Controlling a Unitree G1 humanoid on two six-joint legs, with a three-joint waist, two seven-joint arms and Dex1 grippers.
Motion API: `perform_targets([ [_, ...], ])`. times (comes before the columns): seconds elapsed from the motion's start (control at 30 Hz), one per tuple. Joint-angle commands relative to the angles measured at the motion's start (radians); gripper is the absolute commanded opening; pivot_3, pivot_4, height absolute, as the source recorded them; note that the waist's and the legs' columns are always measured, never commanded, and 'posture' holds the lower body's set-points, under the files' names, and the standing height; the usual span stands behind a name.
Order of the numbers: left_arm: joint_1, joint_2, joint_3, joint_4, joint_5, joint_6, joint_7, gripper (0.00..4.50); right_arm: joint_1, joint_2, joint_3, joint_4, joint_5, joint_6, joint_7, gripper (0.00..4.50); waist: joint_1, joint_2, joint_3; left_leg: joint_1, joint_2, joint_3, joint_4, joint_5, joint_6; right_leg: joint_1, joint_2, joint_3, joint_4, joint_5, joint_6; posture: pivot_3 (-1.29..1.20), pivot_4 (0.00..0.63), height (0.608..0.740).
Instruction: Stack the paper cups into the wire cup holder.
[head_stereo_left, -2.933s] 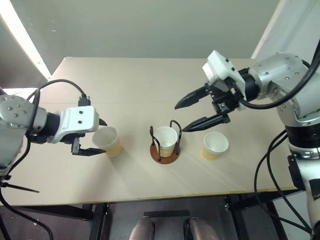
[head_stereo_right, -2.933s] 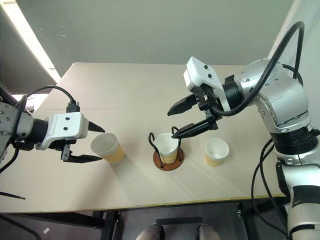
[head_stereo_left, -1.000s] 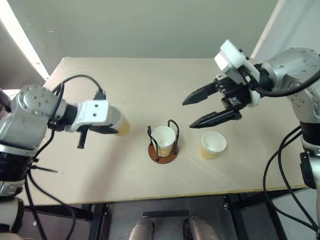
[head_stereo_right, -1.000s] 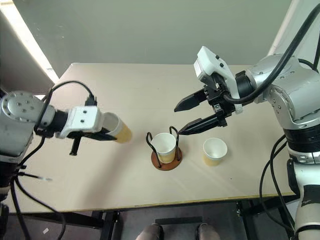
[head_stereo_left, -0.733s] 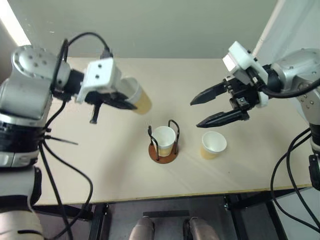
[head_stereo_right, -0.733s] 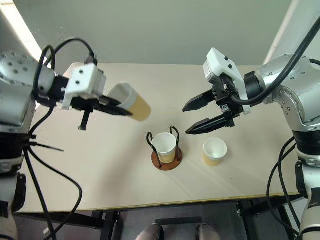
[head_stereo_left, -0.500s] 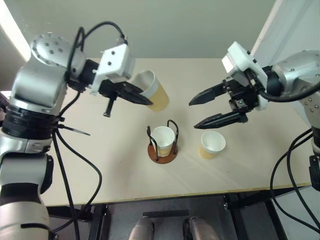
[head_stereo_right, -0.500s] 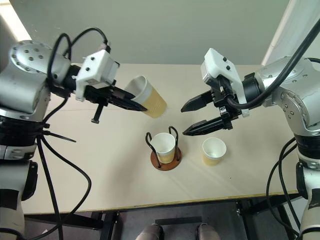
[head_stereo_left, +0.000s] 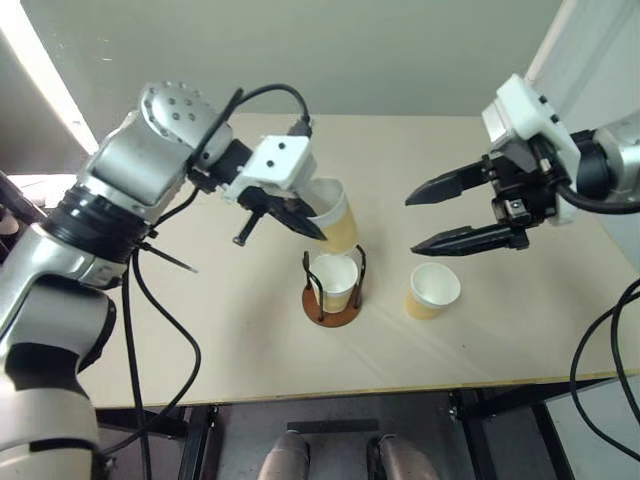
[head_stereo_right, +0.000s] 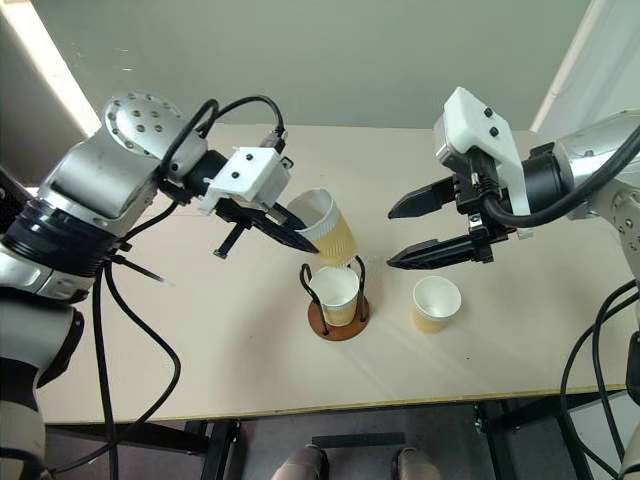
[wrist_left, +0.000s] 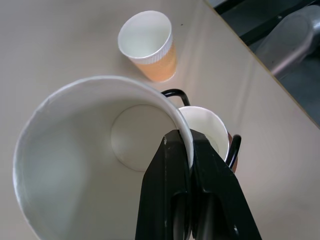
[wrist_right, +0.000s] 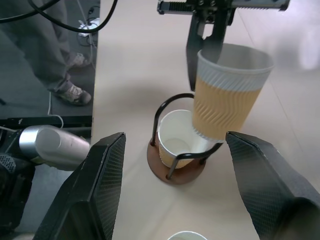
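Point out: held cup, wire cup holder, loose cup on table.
held cup (head_stereo_right: 335, 238), right eye view, on its tan side wall.
wire cup holder (head_stereo_left: 313, 314), left eye view, on its brown base rim.
loose cup (head_stereo_left: 436, 285), left eye view, inside its white mouth.

Beige table (head_stereo_left: 200, 330), person's shoes (wrist_right: 70, 90) beside it

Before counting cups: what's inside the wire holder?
One upright paper cup sits in the holder. Its inside looks empty, but the cup held above covers part of its rim.
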Motion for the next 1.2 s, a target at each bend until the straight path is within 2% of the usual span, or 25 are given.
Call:
perform_targets([
  [0.03,-0.057,-0.007,-0.023,0.005,-0.042,-0.037,-0.040,0.03,0.007,-0.028,-0.069,-0.040,0.034,0.015,-0.024,3.30,0.001,0.000,0.000,0.000,0.000,0.000,0.000,0.000,0.000,0.000,0.000,0.000,0.000,0.000,0.000,0.00,0.150,0.740],
  [0.2,-0.084,0.007,-0.080,-0.006,-0.108,-0.032,-0.040,0.03,0.018,-0.043,-0.090,-0.069,0.063,0.036,-0.049,3.30,0.003,0.000,0.000,-0.001,0.000,0.002,0.000,0.000,0.000,0.000,0.000,0.001,-0.001,0.001,0.001,0.00,0.150,0.740],
  [0.6,-0.125,0.060,-0.219,0.009,-0.151,-0.100,-0.040,0.03,0.032,-0.059,-0.108,-0.087,0.106,0.056,-0.104,3.30,0.004,0.000,0.000,-0.001,0.000,0.002,0.005,-0.002,0.003,0.000,0.000,0.002,-0.001,0.002,0.003,0.00,0.150,0.740],
  [0.8,-0.101,0.063,-0.261,0.031,-0.106,-0.163,-0.040,0.03,0.032,-0.060,-0.104,-0.083,0.114,0.054,-0.117,3.30,0.004,0.000,0.000,-0.002,0.000,0.003,0.007,-0.003,0.004,0.000,0.000,0.002,-0.001,0.002,0.004,0.00,0.150,0.740],
  [1.0,-0.090,0.024,-0.271,0.100,-0.035,-0.247,-0.040,0.03,0.032,-0.061,-0.103,-0.079,0.119,0.050,-0.126,3.30,0.006,0.001,0.000,-0.002,0.000,0.002,0.008,-0.003,0.005,0.000,-0.001,0.003,0.000,0.002,0.004,0.00,0.150,0.740],
  [1.2,-0.059,-0.018,-0.255,0.119,-0.011,-0.256,-0.040,0.03,0.033,-0.064,-0.103,-0.078,0.121,0.049,-0.135,3.30,0.006,0.001,0.000,-0.003,0.000,0.003,0.010,-0.003,0.006,0.001,-0.001,0.003,0.000,0.003,0.005,0.00,0.150,0.740],
])
